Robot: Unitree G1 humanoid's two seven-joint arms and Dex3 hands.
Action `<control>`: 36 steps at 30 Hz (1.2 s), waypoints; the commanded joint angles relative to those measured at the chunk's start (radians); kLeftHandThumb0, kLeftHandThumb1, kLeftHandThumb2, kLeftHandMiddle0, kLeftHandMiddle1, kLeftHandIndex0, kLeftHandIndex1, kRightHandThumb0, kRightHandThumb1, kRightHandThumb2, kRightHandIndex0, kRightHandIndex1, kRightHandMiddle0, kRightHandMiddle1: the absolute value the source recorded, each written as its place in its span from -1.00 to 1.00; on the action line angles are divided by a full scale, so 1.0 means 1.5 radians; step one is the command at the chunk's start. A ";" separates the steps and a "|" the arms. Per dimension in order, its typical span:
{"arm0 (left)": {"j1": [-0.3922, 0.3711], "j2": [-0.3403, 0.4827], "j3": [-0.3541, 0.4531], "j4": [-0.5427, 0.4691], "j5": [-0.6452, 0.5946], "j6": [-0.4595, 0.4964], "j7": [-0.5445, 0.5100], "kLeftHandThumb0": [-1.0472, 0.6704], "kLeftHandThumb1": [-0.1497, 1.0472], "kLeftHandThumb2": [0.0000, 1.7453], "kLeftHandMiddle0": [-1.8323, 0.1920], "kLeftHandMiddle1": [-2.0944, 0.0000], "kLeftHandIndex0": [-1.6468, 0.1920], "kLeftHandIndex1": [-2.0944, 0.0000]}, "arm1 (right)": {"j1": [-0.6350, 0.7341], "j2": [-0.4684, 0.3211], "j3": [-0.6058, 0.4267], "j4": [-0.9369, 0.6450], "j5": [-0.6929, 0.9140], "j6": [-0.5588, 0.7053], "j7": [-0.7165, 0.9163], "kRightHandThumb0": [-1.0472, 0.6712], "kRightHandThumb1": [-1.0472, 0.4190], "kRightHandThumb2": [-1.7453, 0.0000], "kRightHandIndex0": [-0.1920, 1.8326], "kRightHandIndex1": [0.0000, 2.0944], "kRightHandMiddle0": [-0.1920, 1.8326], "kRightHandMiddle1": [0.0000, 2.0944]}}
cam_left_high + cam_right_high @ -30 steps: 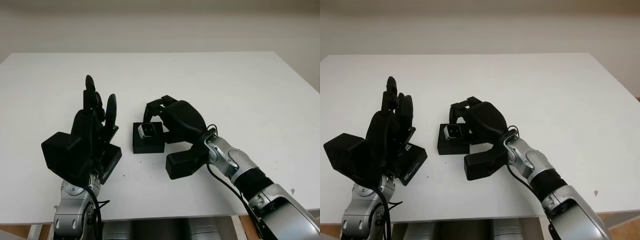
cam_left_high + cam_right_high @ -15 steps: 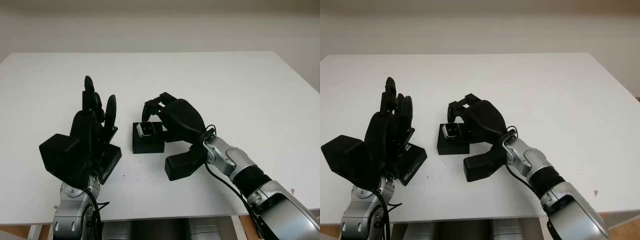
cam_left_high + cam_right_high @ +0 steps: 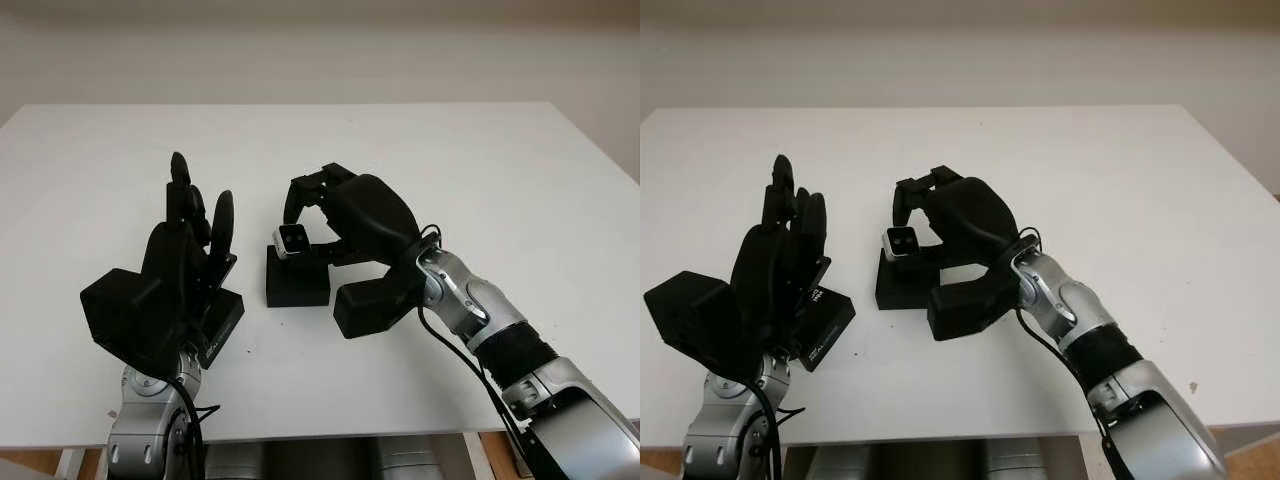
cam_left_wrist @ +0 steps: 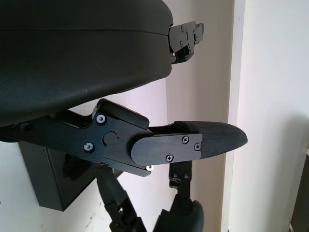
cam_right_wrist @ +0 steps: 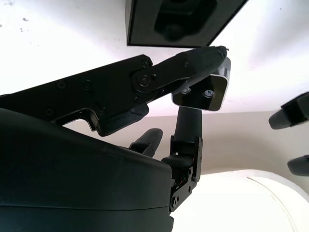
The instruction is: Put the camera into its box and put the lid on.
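The right hand [image 3: 335, 215] pinches the camera [image 3: 293, 240] in its fingers just above the open box [image 3: 297, 283] at bench centre. Seating it remains, then the lid [image 3: 222, 322], lying at nine o'clock of the box beneath the open left hand [image 3: 185, 265].

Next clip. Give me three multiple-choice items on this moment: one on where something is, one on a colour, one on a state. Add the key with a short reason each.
1. Where is the camera?
A. Far table edge
B. Just above the box
C. Under the left hand

2. What colour is the box?
A. Black
B. Red
C. White

3. What is the right hand doing?
A. Holding nothing
B. Holding the lid
C. Holding the camera

Key:
1 B, the camera sits over the box, not yet seated in it.
2 A, the box looks black on the white table.
3 C, the right hand's fingers close on the camera.
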State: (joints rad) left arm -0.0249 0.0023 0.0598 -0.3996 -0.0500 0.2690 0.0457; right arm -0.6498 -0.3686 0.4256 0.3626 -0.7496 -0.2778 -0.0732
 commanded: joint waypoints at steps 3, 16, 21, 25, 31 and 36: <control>-0.005 -0.002 -0.002 -0.006 -0.004 -0.004 -0.003 -0.73 1.00 -0.44 1.00 1.00 1.00 1.00 | 0.027 -0.004 -0.017 -0.082 0.007 0.045 0.055 -0.28 -1.00 0.92 -0.46 -0.66 -0.41 0.55; -0.016 -0.004 -0.007 -0.001 -0.006 -0.005 -0.006 -0.72 1.00 -0.42 1.00 1.00 1.00 1.00 | 0.074 0.012 -0.004 -0.216 -0.073 0.199 0.138 -0.26 -1.00 0.86 -0.28 -0.83 -0.43 0.94; -0.018 -0.009 -0.007 0.002 -0.009 -0.008 -0.005 -0.72 1.00 -0.43 1.00 1.00 1.00 1.00 | 0.094 0.030 0.005 -0.227 -0.118 0.238 0.121 -0.25 -1.00 0.88 -0.22 -0.83 -0.39 1.00; -0.019 -0.010 -0.010 0.003 -0.005 -0.005 -0.002 -0.73 1.00 -0.43 1.00 1.00 1.00 1.00 | 0.102 0.041 0.005 -0.227 -0.130 0.251 0.104 -0.24 -1.00 0.88 -0.21 -0.83 -0.40 1.00; -0.022 -0.014 -0.008 0.011 -0.005 -0.012 0.001 -0.73 1.00 -0.45 1.00 1.00 1.00 1.00 | 0.108 0.048 0.005 -0.217 -0.130 0.256 0.094 -0.25 -1.00 0.88 -0.25 -0.86 -0.43 1.00; -0.022 -0.013 -0.008 0.013 -0.005 -0.013 0.001 -0.73 1.00 -0.44 1.00 1.00 1.00 1.00 | 0.111 0.054 0.007 -0.204 -0.125 0.260 0.088 -0.25 -1.00 0.86 -0.27 -0.88 -0.45 1.00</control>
State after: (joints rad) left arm -0.0424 -0.0152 0.0496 -0.3778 -0.0578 0.2581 0.0439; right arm -0.4839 -0.2962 0.4392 0.0496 -0.9374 0.1079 0.0678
